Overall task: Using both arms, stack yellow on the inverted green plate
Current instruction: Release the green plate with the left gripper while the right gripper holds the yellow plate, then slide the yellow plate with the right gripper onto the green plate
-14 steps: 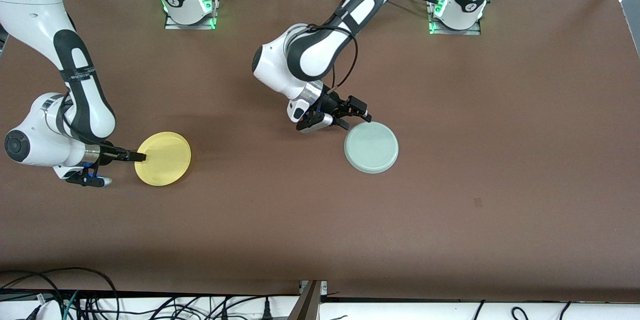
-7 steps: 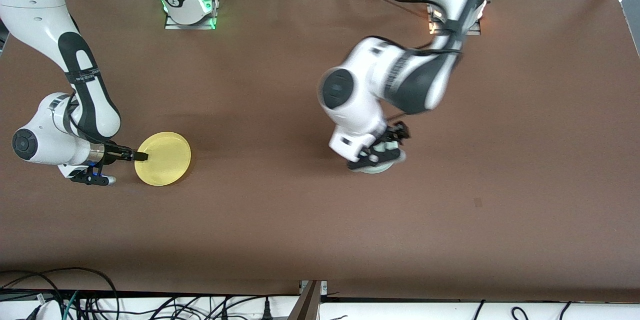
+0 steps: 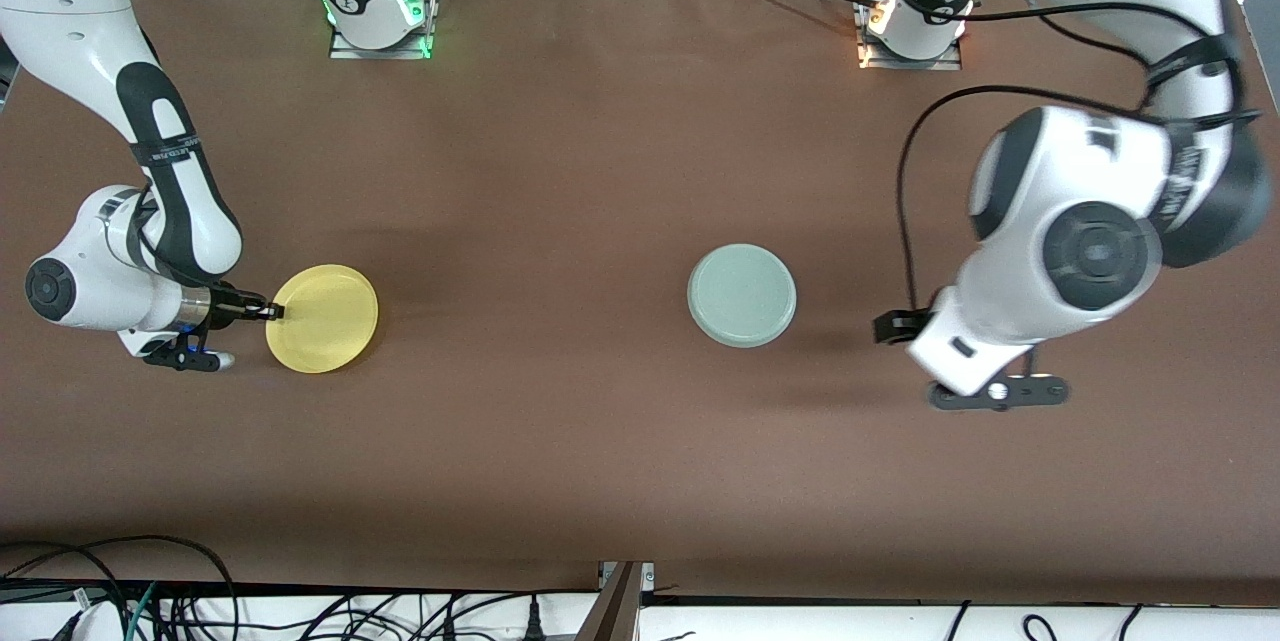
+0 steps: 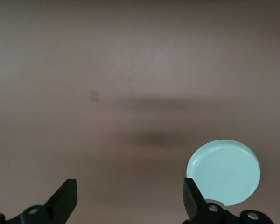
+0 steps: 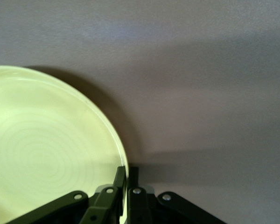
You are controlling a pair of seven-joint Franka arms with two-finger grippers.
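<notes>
The yellow plate [image 3: 322, 318] lies toward the right arm's end of the table. My right gripper [image 3: 268, 313] is shut on its rim, on the edge facing that end. In the right wrist view the fingers [image 5: 127, 179] pinch the rim of the yellow plate [image 5: 46, 149]. The pale green plate [image 3: 742, 295] lies flat on the table near the middle, with nothing touching it. My left gripper [image 3: 897, 327] is beside it toward the left arm's end, apart from it. In the left wrist view it [image 4: 129, 198] is open and empty, and the green plate [image 4: 223, 171] shows past one finger.
The brown table top [image 3: 560, 441] is bare around both plates. The arm bases [image 3: 380, 11] stand along the edge farthest from the front camera. Cables [image 3: 150, 601] hang below the nearest edge.
My left arm has swung from over the green plate out toward the left arm's end of the table. The green plate stays where it was. My right gripper and the yellow plate barely shifted.
</notes>
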